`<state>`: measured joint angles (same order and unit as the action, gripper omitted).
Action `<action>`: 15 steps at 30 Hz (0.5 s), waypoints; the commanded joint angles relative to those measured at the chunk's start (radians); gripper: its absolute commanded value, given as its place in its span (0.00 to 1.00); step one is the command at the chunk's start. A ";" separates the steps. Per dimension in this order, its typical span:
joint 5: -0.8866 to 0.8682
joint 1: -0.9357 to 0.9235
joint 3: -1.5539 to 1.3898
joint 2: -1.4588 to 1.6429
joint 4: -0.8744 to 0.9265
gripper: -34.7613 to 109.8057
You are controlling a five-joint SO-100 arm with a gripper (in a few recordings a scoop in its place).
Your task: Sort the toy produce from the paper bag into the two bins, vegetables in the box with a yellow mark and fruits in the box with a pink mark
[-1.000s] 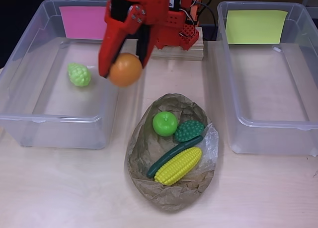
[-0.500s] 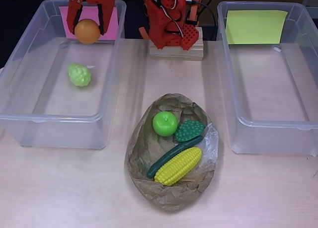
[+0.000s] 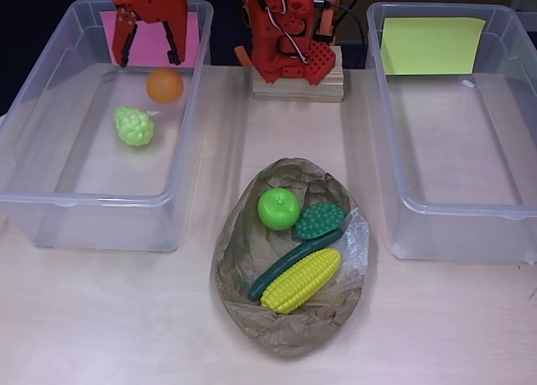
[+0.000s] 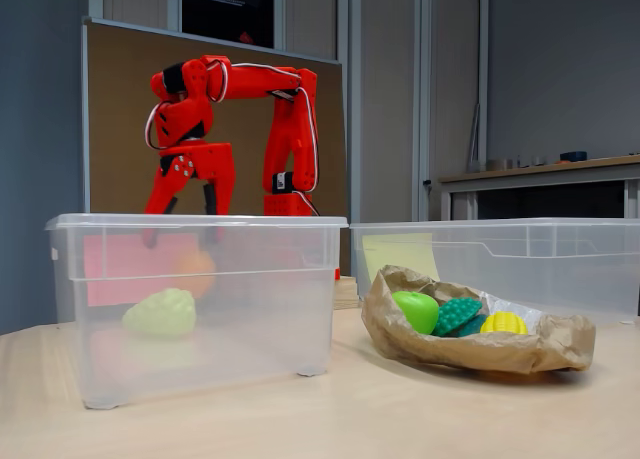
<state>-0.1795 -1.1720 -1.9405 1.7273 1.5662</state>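
Red gripper (image 3: 149, 48): jaws apart, empty, above the clear plastic bin (image 3: 50, 202) with the pink mark.
Round orange toy fruit (image 3: 164, 85): just below the gripper.

Dim office room behind a pale wood worktop (image 4: 330, 419)

A brown pinboard (image 4: 120, 119) stands at the back beside tall grey cabinet doors (image 4: 455, 99); a wooden shelf (image 4: 540, 169) runs along the blue-grey right wall (image 4: 560, 69).
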 commanded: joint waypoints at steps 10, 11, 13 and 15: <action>0.043 0.140 0.101 0.252 -0.009 0.52; 0.051 0.192 0.140 0.282 -0.009 0.53; 0.060 0.319 0.233 0.321 0.014 0.55; 0.063 0.469 0.316 0.328 0.029 0.56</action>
<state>-0.1212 -0.8774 -1.7365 1.9957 1.5693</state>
